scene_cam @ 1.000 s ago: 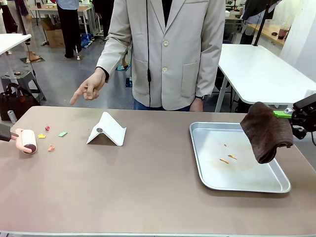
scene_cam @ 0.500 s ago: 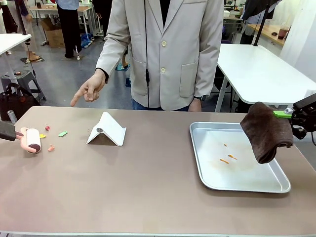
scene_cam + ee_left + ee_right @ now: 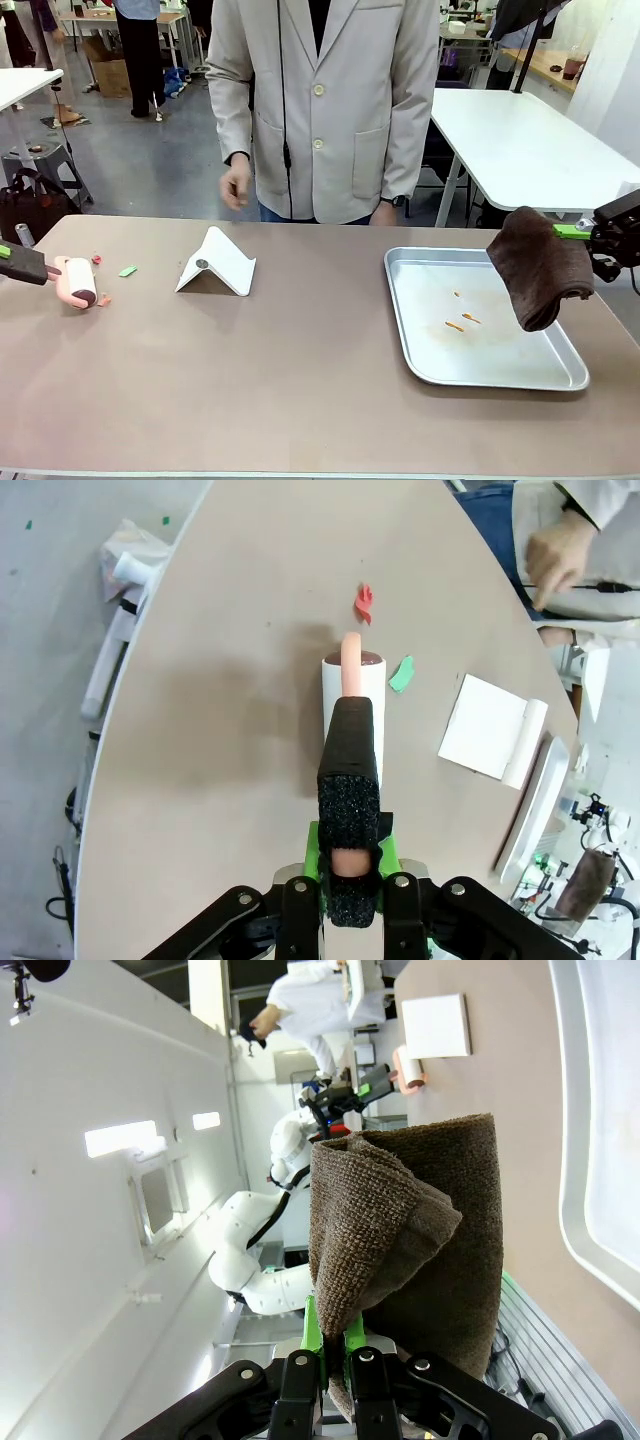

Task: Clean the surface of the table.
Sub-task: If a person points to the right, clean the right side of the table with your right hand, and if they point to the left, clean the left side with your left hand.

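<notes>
Front view, near to far. The table [image 3: 300,380] spans the whole width, its brownish top bare along the near edge. At right, a silver tray [image 3: 500,350] holding orange scraps [image 3: 462,322] lies on it. The right gripper [image 3: 590,235] is clamped on a brown cloth [image 3: 540,265] hanging over the tray's right side. At left, the left gripper [image 3: 20,265] is clamped on a lint roller [image 3: 78,282] among coloured scraps [image 3: 127,270]. A white folded stand [image 3: 218,262] sits farther back. A person [image 3: 325,110] stands at the far edge.

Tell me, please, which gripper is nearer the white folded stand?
Left. The left gripper, gripping a lint roller, is left of the stand; the right gripper holds a towel by the tray, farther off.
</notes>
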Robot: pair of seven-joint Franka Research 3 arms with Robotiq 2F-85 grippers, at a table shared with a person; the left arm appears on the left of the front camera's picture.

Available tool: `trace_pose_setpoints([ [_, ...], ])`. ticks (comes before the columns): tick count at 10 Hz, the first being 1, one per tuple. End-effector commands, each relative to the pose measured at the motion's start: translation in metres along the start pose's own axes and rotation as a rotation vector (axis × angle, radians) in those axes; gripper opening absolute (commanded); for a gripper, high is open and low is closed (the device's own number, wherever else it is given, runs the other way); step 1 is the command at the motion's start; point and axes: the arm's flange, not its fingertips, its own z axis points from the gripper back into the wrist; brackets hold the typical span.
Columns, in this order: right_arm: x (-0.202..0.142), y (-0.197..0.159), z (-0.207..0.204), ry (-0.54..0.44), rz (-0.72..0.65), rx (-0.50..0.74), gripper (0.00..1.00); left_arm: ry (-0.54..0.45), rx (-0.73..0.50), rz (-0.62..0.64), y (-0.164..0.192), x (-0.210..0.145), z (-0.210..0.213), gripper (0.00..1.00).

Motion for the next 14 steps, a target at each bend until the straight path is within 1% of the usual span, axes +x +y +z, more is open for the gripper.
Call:
trace_pose_setpoints([
  [1, -0.001, 0.003, 0.0, 0.0, 0.008, -0.002, 0.0, 0.032, 0.02, 0.018, -0.001, -0.01, -0.027, 0.22],
  [5, -0.001, 0.003, 0.0, 0.0, 0.008, -0.002, 0.0, 0.067, 0.023, -0.003, -0.023, -0.011, -0.054, 0.22],
  [8, -0.001, 0.003, 0.0, 0.0, 0.008, -0.002, 0.0, 0.059, 0.009, 0.002, -0.036, 0.003, -0.066, 0.22],
  [11, -0.001, 0.003, 0.0, 0.0, 0.008, -0.002, 0.0, 0.084, 0.01, 0.006, -0.046, 0.015, -0.077, 0.22],
  [14, -0.001, 0.003, 0.0, 0.0, 0.008, -0.002, 0.0, 0.109, -0.019, 0.0, -0.059, 0.022, -0.085, 0.22],
])
